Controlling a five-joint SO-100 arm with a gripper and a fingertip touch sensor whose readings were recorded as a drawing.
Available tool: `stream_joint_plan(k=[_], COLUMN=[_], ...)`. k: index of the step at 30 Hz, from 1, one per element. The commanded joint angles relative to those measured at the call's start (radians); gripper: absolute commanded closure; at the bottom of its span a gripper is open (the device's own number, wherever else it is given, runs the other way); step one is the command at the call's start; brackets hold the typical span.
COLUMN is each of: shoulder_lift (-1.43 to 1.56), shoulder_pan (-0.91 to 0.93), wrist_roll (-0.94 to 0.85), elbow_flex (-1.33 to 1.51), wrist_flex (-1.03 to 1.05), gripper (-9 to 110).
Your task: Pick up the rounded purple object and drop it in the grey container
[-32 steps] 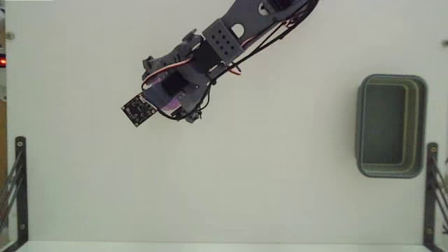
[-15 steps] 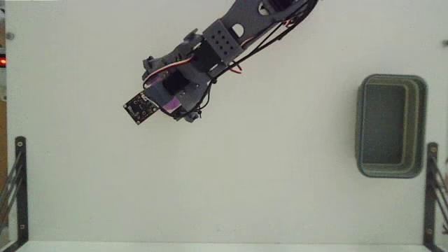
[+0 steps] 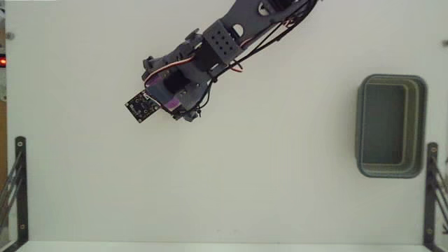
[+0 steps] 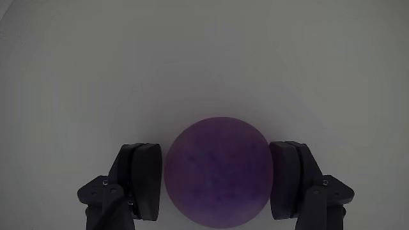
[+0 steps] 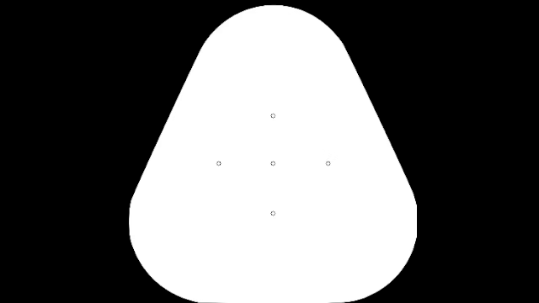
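Fixed view, from above: plain off-white bench (image 3: 231, 182), matte, evenly lit. Black metal brackets at lower left edge (image 3: 15, 183) and lower right edge (image 3: 432, 189). Small red light at far left edge (image 3: 3, 61). Dark grey arm (image 3: 231, 35) entering from top, reaching down-left. Small black circuit board (image 3: 141, 106) at its tip. Sliver of purple ball (image 3: 171, 103) visible just right of the board, tucked under the hand (image 3: 168, 105); fingers themselves hidden by the arm body. Grey-green rectangular bin (image 3: 358, 126) with stepped rim at far right, well apart from arm and ball.

Wrist view: purple ball (image 4: 217, 171) low centre, matte, faintly mottled. Hand (image 4: 217, 182) open around it, dark finger pads (image 4: 148, 179) at left and right sides of the ball, not gripping it. Pale bench surface (image 4: 204, 57) behind, featureless; whether the ball rests on it or is lifted cannot be told.
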Motion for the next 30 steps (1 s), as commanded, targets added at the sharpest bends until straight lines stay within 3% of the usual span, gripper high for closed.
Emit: stream_joint_plan(k=[1, 30], shoulder_lift=[0.009, -0.004], shoulder_pan=[0.002, 0.002], wrist_roll=[0.006, 0.006], elbow_flex=[0.018, 0.041], wrist_flex=[-0.021, -0.057], gripper=[-9, -6])
